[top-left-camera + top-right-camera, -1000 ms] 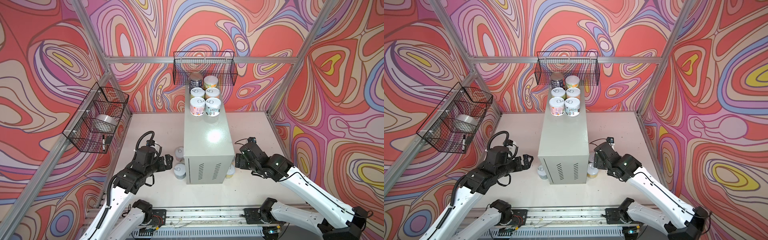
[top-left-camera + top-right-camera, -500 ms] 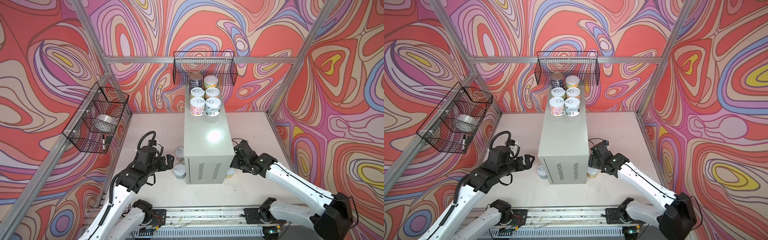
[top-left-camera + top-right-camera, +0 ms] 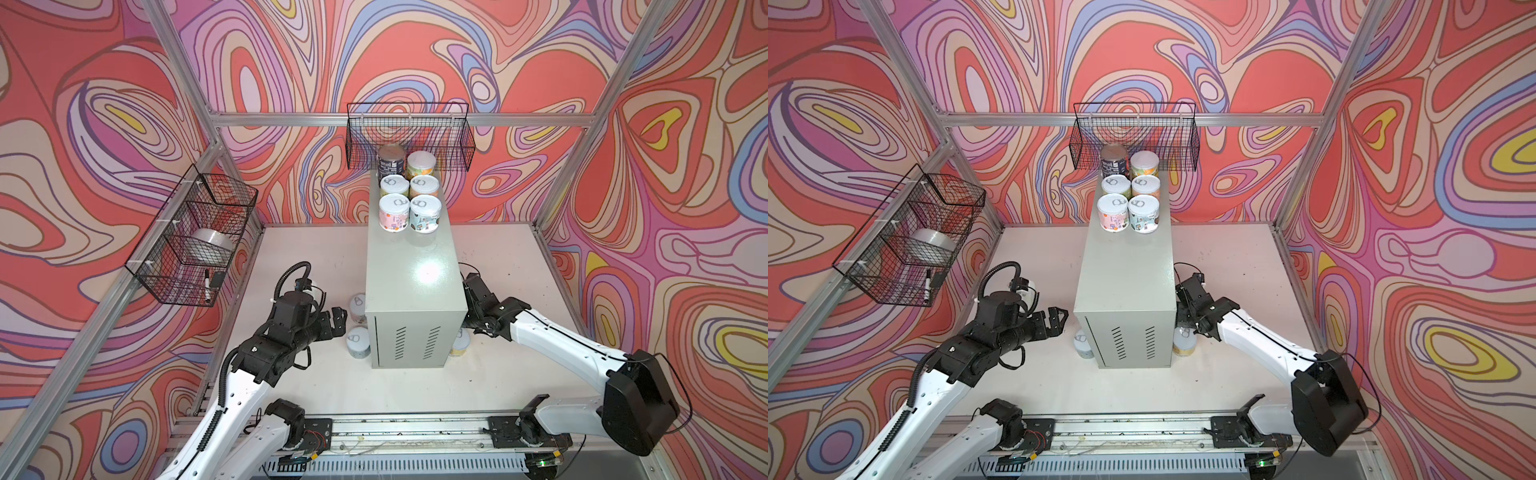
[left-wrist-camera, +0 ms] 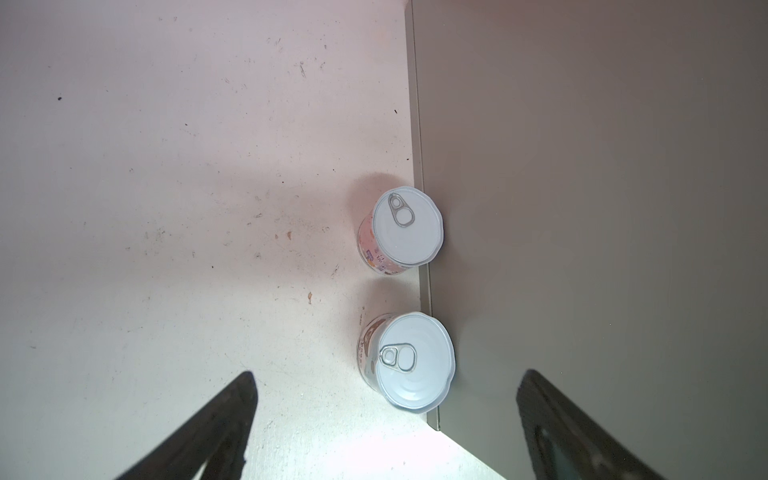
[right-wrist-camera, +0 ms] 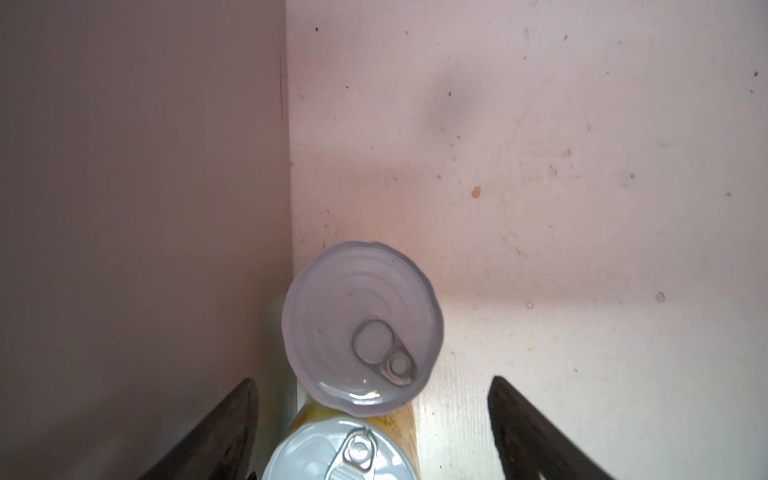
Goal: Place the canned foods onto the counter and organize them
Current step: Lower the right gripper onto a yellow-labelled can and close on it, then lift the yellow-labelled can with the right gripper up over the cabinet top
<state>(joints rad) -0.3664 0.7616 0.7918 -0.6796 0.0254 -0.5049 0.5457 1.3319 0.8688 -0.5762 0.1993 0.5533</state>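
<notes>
Here, the left gripper (image 4: 388, 374) is hanging spread wide and empty. Just ahead of its fingertips, 1 pale-lidded can (image 4: 415, 361) and a pink-labelled can (image 4: 407, 226) beyond it are standing upright against the grey counter (image 4: 582, 208). The right gripper (image 5: 372, 379) is gaping too, gripping nothing. A yellow-labelled can (image 5: 345, 453) is sitting between its fingers, touching neither, and a pull-tab can (image 5: 361, 328) is standing just past them. Farther off, 6 cans (image 3: 424, 186) are standing in pairs on the counter's far end.
</notes>
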